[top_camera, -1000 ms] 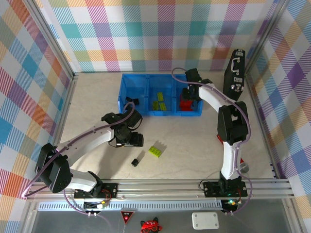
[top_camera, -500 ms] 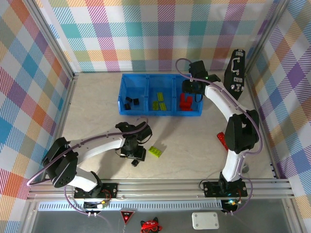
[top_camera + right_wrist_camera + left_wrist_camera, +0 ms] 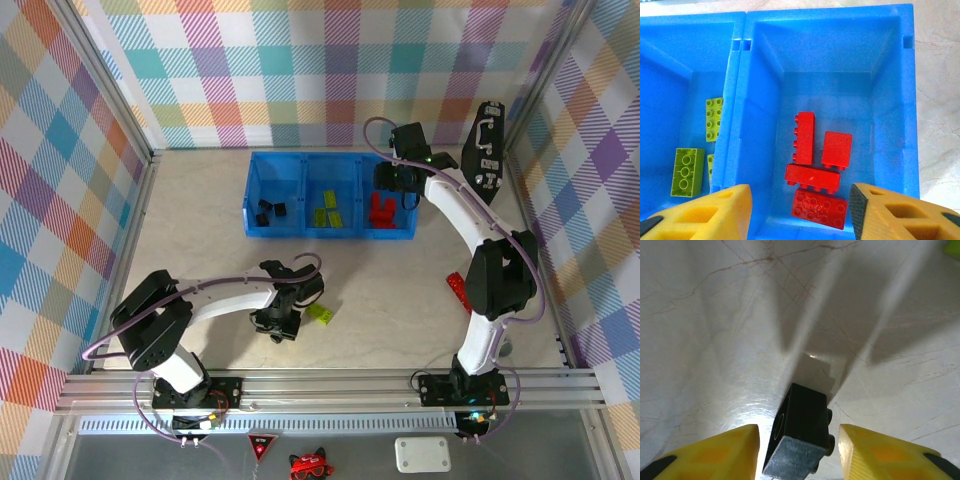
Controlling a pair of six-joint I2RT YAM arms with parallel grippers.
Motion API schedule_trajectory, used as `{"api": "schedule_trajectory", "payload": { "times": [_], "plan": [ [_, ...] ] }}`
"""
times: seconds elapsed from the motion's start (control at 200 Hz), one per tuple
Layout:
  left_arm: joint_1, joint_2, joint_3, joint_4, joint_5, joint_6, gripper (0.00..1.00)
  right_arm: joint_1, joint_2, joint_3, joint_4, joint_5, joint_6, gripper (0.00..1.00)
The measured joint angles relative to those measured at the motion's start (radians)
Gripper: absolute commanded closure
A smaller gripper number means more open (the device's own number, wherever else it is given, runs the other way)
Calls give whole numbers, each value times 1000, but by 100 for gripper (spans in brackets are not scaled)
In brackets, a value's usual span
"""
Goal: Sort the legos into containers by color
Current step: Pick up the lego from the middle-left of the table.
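A black lego (image 3: 802,435) lies on its side on the table, studs to the right. My left gripper (image 3: 799,427) is down over it, yellow fingers (image 3: 725,450) on either side with a thin gap each side, so it is open. From above, the left gripper (image 3: 282,327) sits beside a lime lego (image 3: 320,312). The blue containers (image 3: 330,236) hold black legos (image 3: 270,210), lime legos (image 3: 325,212) and red legos (image 3: 380,208). My right gripper (image 3: 800,192) hovers open and empty over the right compartment (image 3: 890,100), where several red legos (image 3: 812,177) lie; lime legos (image 3: 687,171) fill its neighbour.
A long flat red strip (image 3: 455,290) lies by the right arm. The tall black case (image 3: 483,150) leans at the back right. An aluminium rail (image 3: 330,385) runs along the near edge, and plaid walls close the other sides.
My left gripper has come down and forward from near the bin to the black lego, and its jaws have narrowed around it. The right gripper lifted well up, then held still.
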Motion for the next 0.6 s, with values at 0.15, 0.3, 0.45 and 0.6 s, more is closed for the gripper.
{"api": "schedule_trajectory", "payload": {
  "times": [0.15,0.3,0.45,0.6],
  "plan": [
    [-2,1,0,3,-2,-3,65,2,-6,0,-2,-4,0,44],
    [-4,1,0,17,-1,-7,68,5,-21,0,-3,-5,0,45],
    [-8,1,0,18,-1,-8,71,6,-37,-1,-3,-5,0,45],
    [-8,0,0,18,-1,-11,71,6,-51,-8,-2,-8,0,45]
  ]
}}
